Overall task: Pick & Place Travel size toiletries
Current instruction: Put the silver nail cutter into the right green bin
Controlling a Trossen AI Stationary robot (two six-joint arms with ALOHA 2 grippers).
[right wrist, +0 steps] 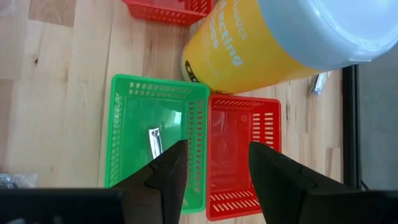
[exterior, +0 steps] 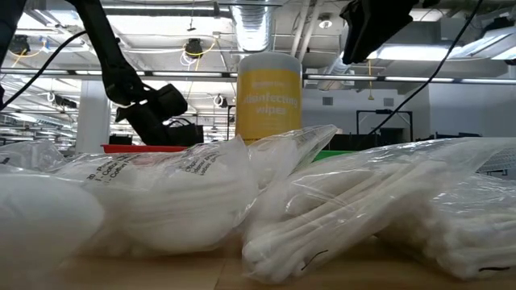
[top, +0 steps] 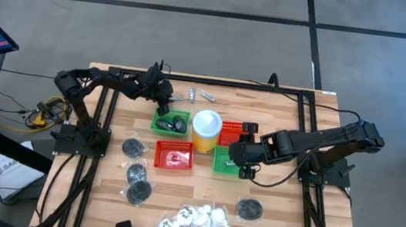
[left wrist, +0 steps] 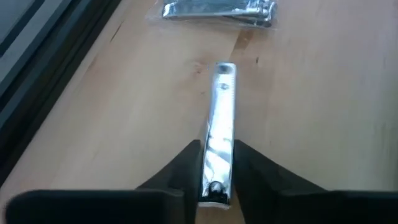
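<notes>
Bagged cotton swabs (exterior: 379,213) are crowding the low view's foreground. Far back on the table (top: 277,138), the left gripper (left wrist: 214,163) is closing its jaws across a silvery nail clipper (left wrist: 221,124), long axis pointing straight ahead. Right gripper (right wrist: 214,168) is hovering, jaws parted and empty, over a green basket (right wrist: 124,118). The yellow canister (exterior: 268,93) is reading "Disinfecting wipes".

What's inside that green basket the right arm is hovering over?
One small silvery metal piece lies on the floor of the green basket, seen past the right tool, whose fingers stand open. The basket's near end is covered by those fingers, so anything there stays hidden.
</notes>
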